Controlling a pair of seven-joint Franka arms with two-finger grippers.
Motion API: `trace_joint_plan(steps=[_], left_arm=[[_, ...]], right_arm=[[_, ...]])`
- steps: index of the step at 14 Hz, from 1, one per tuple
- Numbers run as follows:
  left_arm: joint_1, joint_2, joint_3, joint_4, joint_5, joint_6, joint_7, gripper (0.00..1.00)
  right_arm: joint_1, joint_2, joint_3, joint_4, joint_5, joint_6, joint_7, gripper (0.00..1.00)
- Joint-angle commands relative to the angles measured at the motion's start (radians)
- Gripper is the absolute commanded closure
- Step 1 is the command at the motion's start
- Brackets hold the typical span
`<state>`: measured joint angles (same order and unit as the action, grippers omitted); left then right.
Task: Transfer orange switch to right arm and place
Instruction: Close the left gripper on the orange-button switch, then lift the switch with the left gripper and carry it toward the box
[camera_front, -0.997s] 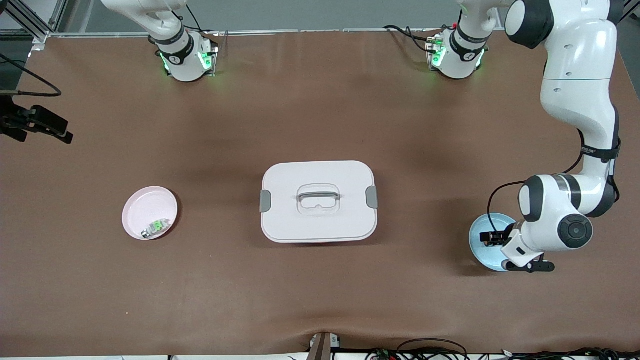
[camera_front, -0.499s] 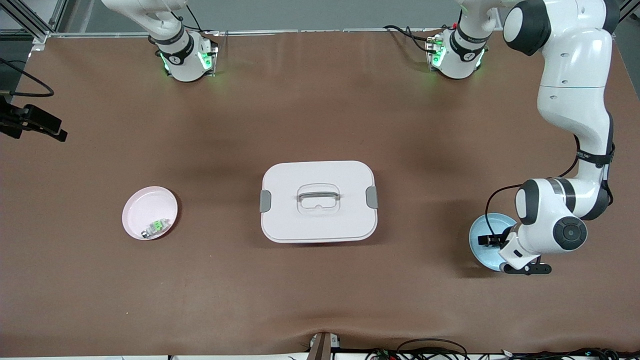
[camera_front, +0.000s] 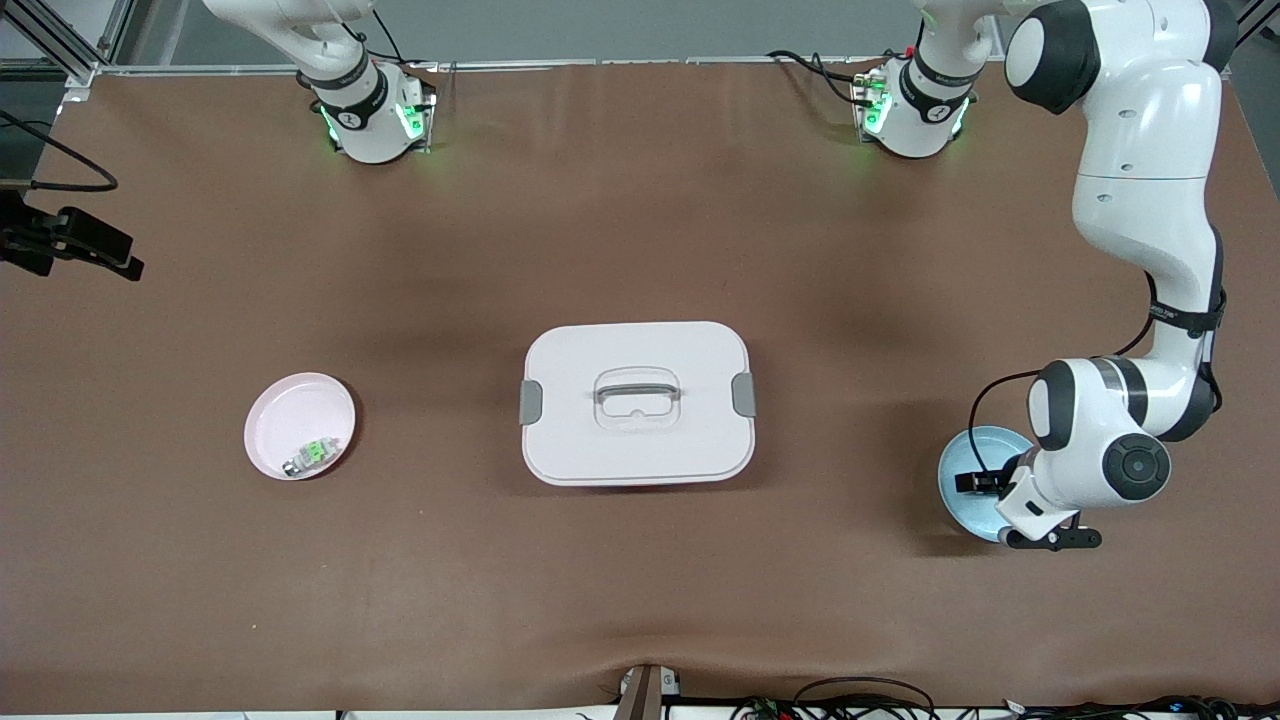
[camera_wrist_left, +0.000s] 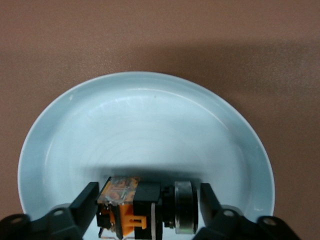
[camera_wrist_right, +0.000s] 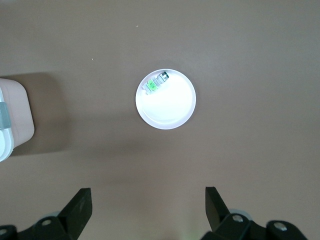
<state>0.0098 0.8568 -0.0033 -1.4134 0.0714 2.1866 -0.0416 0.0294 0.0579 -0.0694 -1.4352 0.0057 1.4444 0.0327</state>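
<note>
The orange switch (camera_wrist_left: 135, 207), a short black barrel with an orange block at one end and a silver ring at the other, lies on its side in the pale blue plate (camera_wrist_left: 150, 115). My left gripper (camera_wrist_left: 148, 200) is down in that plate (camera_front: 965, 455), near the left arm's end of the table. Its two black fingers are closing on the switch's two ends, and the switch rests on the plate. In the front view the left hand (camera_front: 985, 485) hides the switch. My right gripper (camera_wrist_right: 147, 200) hangs open and empty high over the table beside the pink plate (camera_wrist_right: 170, 107).
A small green-and-silver part (camera_front: 308, 457) lies in the pink plate (camera_front: 290, 415) toward the right arm's end. A white lidded box (camera_front: 637, 440) with a handle and grey clasps sits mid-table between the two plates. The brown mat around them is bare.
The left hand has settled slightly lower over the blue plate and its fingers have come in on the switch. The right hand has barely drifted.
</note>
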Motion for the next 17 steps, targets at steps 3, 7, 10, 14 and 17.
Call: trace_joint_plan(steps=[3,7,10,14,17], left_arm=[[-0.008,0.007,0.005,0.021,0.010,0.002,-0.027,0.63],[-0.001,-0.004,0.005,0.021,0.004,0.002,-0.069,0.86],[0.007,-0.039,0.002,0.013,0.001,-0.014,-0.072,0.86],[0.006,-0.137,0.002,0.013,0.001,-0.181,-0.210,0.85],[0.004,-0.211,-0.007,0.013,-0.002,-0.299,-0.338,0.85]], right_arm=[[-0.011,-0.010,0.002,-0.008,0.004,-0.015,0.004,0.00],[-0.011,-0.009,0.002,-0.007,0.005,-0.013,0.004,0.00],[-0.012,-0.009,0.000,-0.007,0.004,-0.027,0.013,0.00],[-0.013,-0.007,0.000,-0.005,0.002,-0.027,0.013,0.00],[-0.025,-0.007,0.000,-0.004,0.000,-0.018,0.009,0.00]])
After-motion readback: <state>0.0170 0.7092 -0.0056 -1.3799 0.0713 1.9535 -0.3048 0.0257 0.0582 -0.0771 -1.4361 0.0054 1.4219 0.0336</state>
